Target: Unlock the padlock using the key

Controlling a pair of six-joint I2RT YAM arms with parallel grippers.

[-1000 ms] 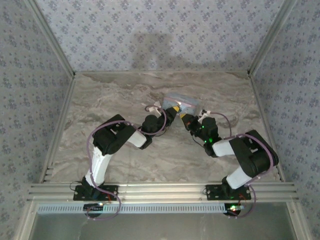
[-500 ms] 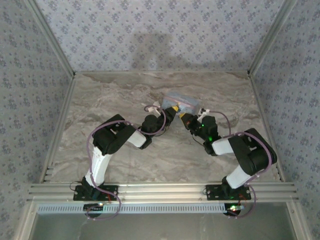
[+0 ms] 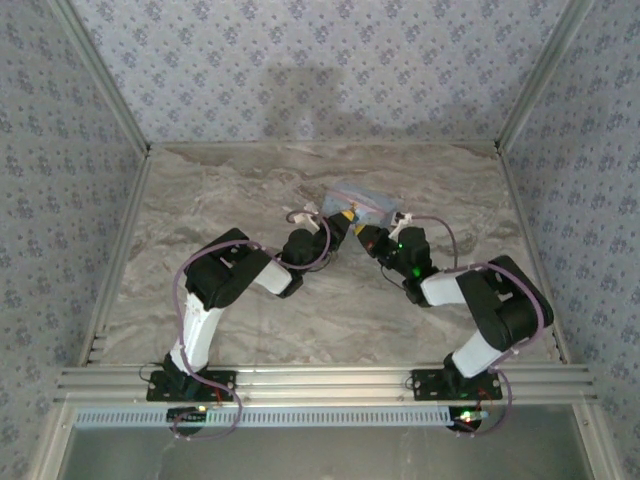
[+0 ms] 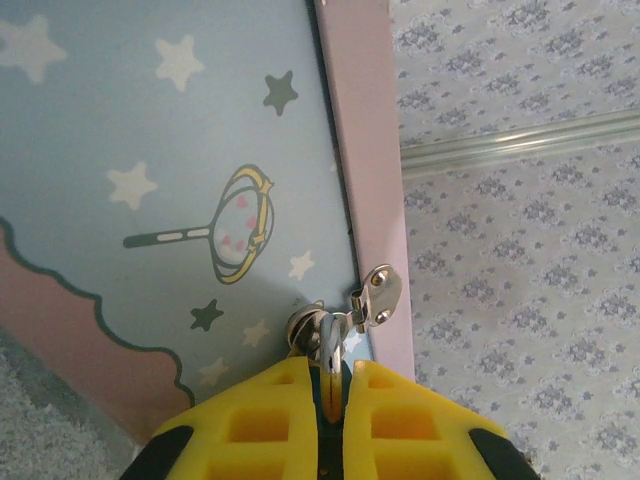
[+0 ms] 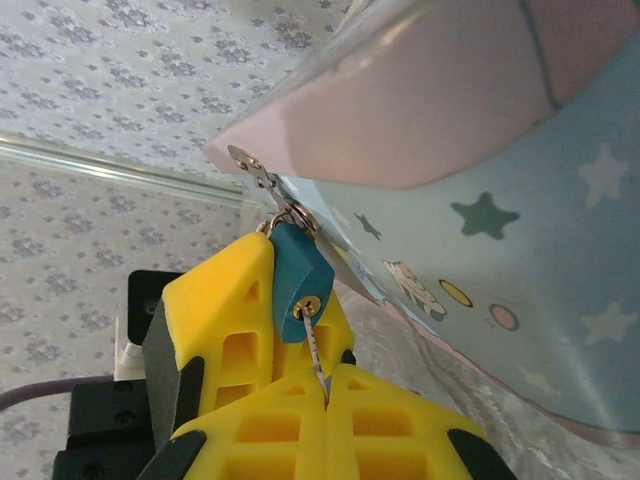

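A small teal padlock hangs by its silver shackle from the metal hasp of the pale blue cartoon tin. My left gripper is shut on the padlock's body, and one of its yellow fingers shows beside the lock in the right wrist view. My right gripper is shut on the key, a thin silvery blade whose tip sits in the brass keyhole on the padlock's underside. In the top view both grippers meet at the tin's near edge, left and right.
The tin has a pink lid edge and stands at the back middle of the marble table. Patterned walls and aluminium rails enclose the table. Both forearms lie low, angled inward towards the tin.
The right gripper has crept left and slightly forward towards the tin and the left gripper. The left arm has stayed put.
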